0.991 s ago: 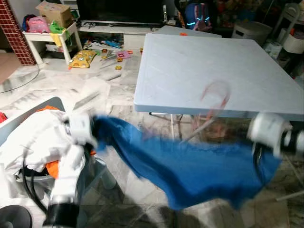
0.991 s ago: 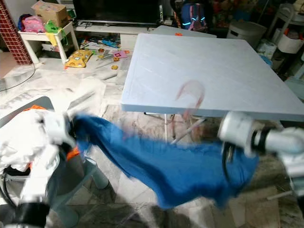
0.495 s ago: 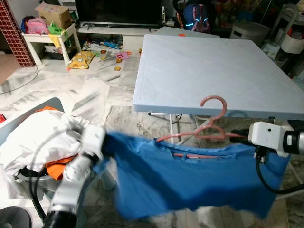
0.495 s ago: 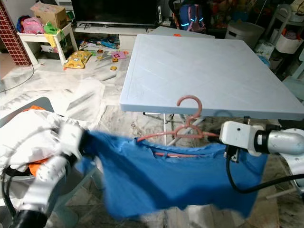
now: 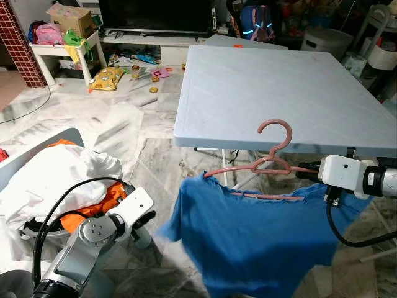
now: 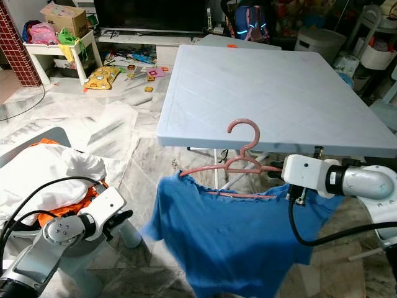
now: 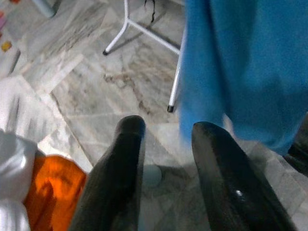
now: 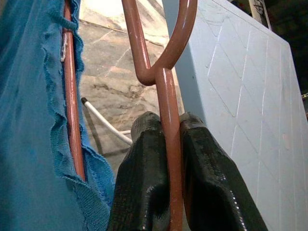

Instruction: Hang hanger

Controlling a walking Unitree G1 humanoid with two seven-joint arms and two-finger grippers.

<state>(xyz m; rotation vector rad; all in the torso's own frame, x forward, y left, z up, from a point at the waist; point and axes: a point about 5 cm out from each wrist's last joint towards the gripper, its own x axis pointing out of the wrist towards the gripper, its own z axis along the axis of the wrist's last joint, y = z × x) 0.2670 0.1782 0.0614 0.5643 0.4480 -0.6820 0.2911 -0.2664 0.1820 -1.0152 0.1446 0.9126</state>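
Observation:
A pink hanger (image 5: 271, 165) is held level just in front of the table's near edge, hook up. A blue shirt (image 5: 260, 242) hangs from it by the neck and droops toward the floor. My right gripper (image 8: 166, 126) is shut on the hanger's right arm, the pink bar (image 8: 168, 183) pinched between both black fingers (image 8: 144, 159). Its white wrist (image 5: 344, 176) sits at the shirt's right shoulder. My left gripper (image 7: 163, 127) is open and holds nothing. It is low at the left, apart from the shirt's left edge, near the basket.
The light blue folding table (image 5: 279, 81) stands straight ahead, its white legs (image 7: 120, 38) on the marble floor. A basket of white and orange laundry (image 5: 56, 186) is at the lower left. Toys (image 5: 108, 76) and a small white table (image 5: 62, 46) lie at the far left.
My left gripper has let go of the shirt and drawn back to the lower left. The shirt has swung in and now hangs from the hanger alone.

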